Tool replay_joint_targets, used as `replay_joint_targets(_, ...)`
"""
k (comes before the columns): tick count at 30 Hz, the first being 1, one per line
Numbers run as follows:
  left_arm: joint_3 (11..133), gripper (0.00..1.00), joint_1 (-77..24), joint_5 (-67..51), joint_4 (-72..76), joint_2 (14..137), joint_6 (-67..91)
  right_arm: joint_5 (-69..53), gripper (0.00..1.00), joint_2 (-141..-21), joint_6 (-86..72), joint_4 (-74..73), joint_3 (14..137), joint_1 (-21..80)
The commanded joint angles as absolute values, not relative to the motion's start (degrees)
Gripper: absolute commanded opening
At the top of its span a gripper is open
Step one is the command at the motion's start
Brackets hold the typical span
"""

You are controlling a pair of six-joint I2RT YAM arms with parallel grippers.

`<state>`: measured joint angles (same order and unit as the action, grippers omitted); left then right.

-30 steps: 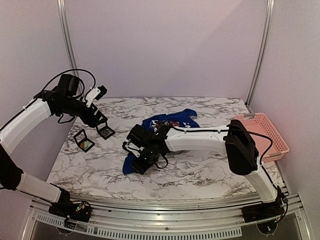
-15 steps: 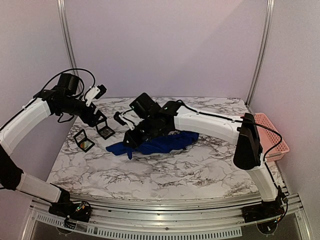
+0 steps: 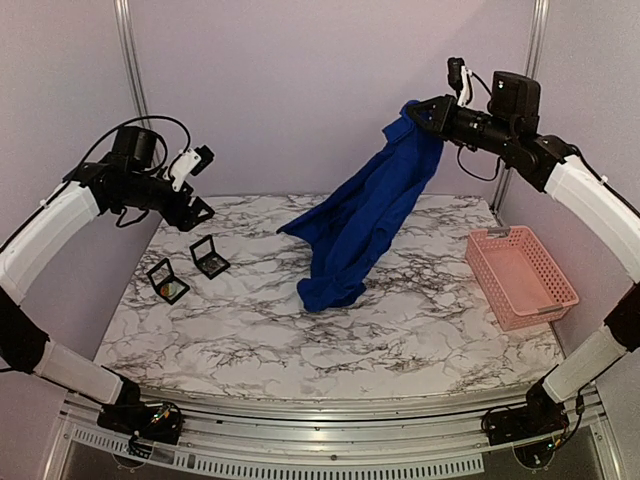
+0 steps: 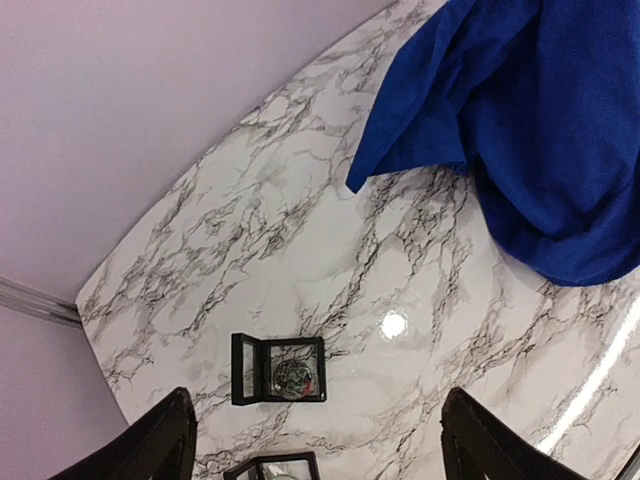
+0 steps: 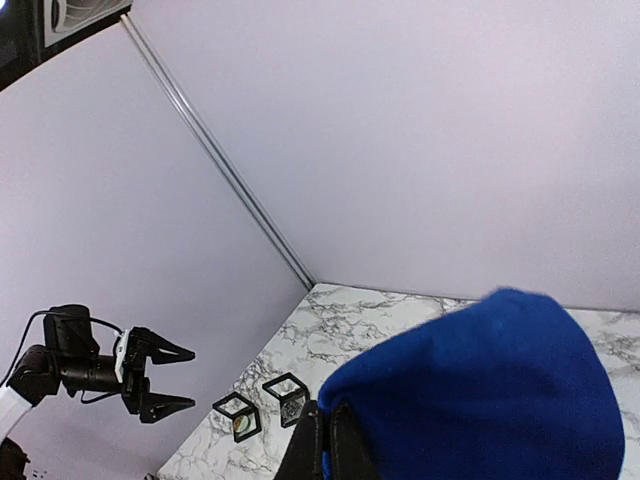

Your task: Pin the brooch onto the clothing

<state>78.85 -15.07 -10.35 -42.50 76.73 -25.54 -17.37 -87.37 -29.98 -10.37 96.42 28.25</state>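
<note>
Royal-blue short-sleeved T-shirt [image 3: 360, 225] hoisted high, left of the pink plastic basket [image 3: 520, 275].
The right tool [image 3: 415, 112] is pinched tight on a bunch of fabric, and the hem hangs down toward the white marble-patterned bench [image 3: 420, 330]. The left tool [image 3: 205, 183] gapes wide and empty, far left of the basket. The shirt probably needs to be laid flat, chest side up, before any pinning. Only the left wrist view shows the tiny dark, gold-glinting brooch [image 4: 293, 378] clearly, inside its small black square box [image 4: 245, 370]. Only the overhead view shows the basket.

Left gripper [image 3: 203, 184] hangs wide open above the marble table's [image 3: 250, 345] left rear; right gripper [image 3: 418, 112], high over its right rear, clamps the blue T-shirt [image 3: 360, 220].
</note>
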Motion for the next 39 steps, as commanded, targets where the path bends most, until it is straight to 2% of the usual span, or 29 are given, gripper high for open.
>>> replay_joint_targets(1, 80.9, 0.84, -22.1, -12.3, -42.3, 83.0, -27.4, -13.9, 0.0, -80.6, -35.0, -13.5, 82.1, 24.9)
replay_joint_targets(5, 81.8, 0.84, -31.3, -8.5, -40.9, 91.1, -30.8, -12.9, 0.0, -73.0, -33.4, -17.6, 74.0, 22.0)
replay_joint_targets(8, 84.4, 0.88, -36.0, -4.7, -37.9, 98.8, -33.7, -15.2, 0.0, -70.2, -30.6, -20.0, 70.8, 21.6)
replay_joint_targets(13, 105.3, 0.94, -37.1, 2.5, -37.0, 117.7, -39.4, -15.5, 0.0, -70.4, -28.6, -22.5, 68.6, 21.5)
replay_joint_targets(16, 124.6, 0.95, -35.2, 6.0, -41.0, 133.0, -38.1, -14.7, 0.0, -69.9, -27.8, -22.8, 67.7, 21.3)
replay_joint_targets(18, 137.5, 0.91, -33.3, 1.9, -47.3, 141.2, -38.1, -14.8, 0.0, -69.4, -26.9, -22.5, 67.3, 21.2)
replay_joint_targets(20, 144.8, 0.83, -31.2, -4.5, -52.0, 145.6, -40.0, -14.7, 0.0, -69.3, -25.7, -22.5, 67.2, 21.1)
replay_joint_targets(22, 143.7, 0.76, -29.1, -11.0, -53.2, 145.9, -43.0, -14.4, 0.0, -69.6, -24.7, -22.5, 67.4, 21.1)
replay_joint_targets(25, 138.1, 0.71, -25.7, -19.2, -49.5, 143.8, -43.3, -14.4, 0.0, -71.0, -23.2, -22.3, 68.0, 21.0)
replay_joint_targets(29, 138.1, 0.65, -24.7, -18.8, -45.9, 145.6, -41.4, -16.9, 0.0, -73.4, -22.4, -21.2, 68.9, 21.0)
replay_joint_targets(34, 138.4, 0.74, -26.4, -13.4, -48.6, 148.8, -49.9, -16.8, 0.0, -75.7, -22.1, -21.8, 70.3, 21.0)
replay_joint_targets(37, 138.6, 0.75, -26.5, -11.6, -47.9, 150.5, -51.0, -16.9, 0.0, -75.8, -22.1, -21.7, 70.2, 21.0)
replay_joint_targets(39, 138.5, 0.71, -26.8, -10.3, -45.5, 151.0, -49.5, -16.8, 0.0, -75.7, -22.1, -21.5, 70.2, 21.0)
